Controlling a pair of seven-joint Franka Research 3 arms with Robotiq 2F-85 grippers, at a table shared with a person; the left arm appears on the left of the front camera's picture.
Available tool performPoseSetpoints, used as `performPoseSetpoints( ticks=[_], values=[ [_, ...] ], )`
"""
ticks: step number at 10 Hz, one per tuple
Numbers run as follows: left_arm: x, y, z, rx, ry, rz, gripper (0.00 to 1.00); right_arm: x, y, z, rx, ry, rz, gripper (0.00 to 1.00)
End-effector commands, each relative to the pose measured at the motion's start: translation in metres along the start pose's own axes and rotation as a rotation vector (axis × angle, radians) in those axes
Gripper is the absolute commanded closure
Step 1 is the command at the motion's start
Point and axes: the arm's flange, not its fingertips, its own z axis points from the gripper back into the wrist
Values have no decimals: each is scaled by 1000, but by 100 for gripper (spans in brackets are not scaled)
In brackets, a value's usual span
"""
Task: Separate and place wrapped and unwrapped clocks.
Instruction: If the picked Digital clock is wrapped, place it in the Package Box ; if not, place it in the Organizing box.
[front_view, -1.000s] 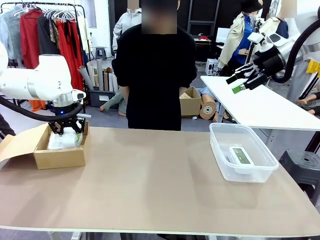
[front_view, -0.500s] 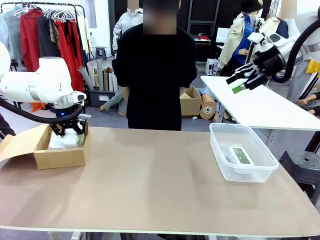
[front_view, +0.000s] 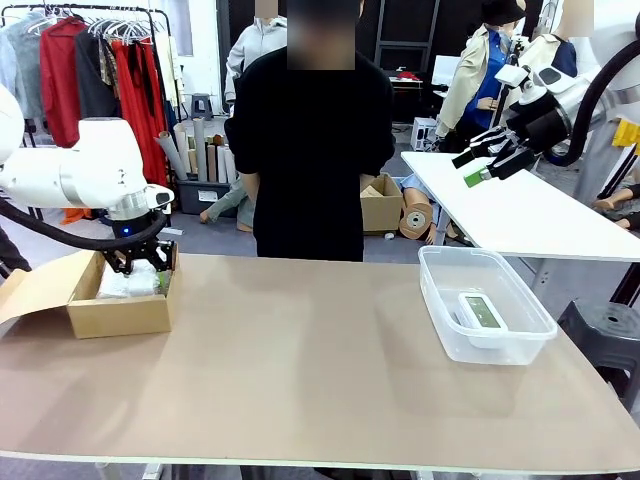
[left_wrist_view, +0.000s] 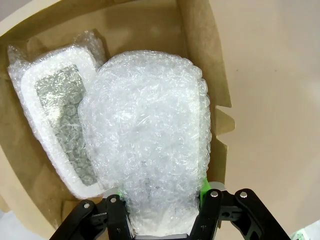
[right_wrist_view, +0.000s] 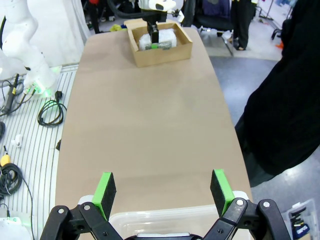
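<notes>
In the left wrist view my left gripper (left_wrist_view: 161, 194) is shut on the rounder wrapped bundle (left_wrist_view: 150, 125), its green pads pressing both sides of the lower end. A flat wrapped bundle (left_wrist_view: 55, 115) lies beside it inside the cardboard box (left_wrist_view: 200, 50). From the front, the left gripper (front_view: 140, 270) reaches into that box (front_view: 120, 315) at the table's left. The unwrapped clock (front_view: 483, 311), white with a grey-green screen, lies in a clear plastic bin (front_view: 440, 257) at the right. My right gripper (front_view: 478, 165) hangs open high above the bin, holding nothing; its own view shows the open gripper (right_wrist_view: 162, 187).
A person in black stands at the table's far edge, behind the middle. The brown tabletop (front_view: 300, 360) stretches bare between box and bin. A white table (front_view: 520, 210) stands behind at the right, and the box's flap (front_view: 30, 290) hangs open to the left.
My left arm has moved slightly lower over the box, still gripping the bundle. The right arm, the bin and the clock have not moved.
</notes>
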Motion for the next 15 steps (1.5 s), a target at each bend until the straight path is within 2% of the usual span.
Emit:
performPoseSetpoints(
  ticks=[1, 3, 8, 13, 15],
  values=[
    [2, 6, -9, -17, -14, -18, 100, 1, 1, 1, -1, 6, 5, 0],
    [0, 1, -5, -14, -40, -23, 100, 1, 1, 1, -1, 6, 5, 0],
    [2, -2, -25, -10, -21, 10, 100, 1, 1, 1, -1, 6, 5, 0],
    [3, 1, -27, 2, -18, 23, 100, 1, 1, 1, -1, 6, 5, 0],
    [5, 2, -23, 8, -27, 30, 64, 1, 1, 1, -1, 6, 5, 0]
  ],
)
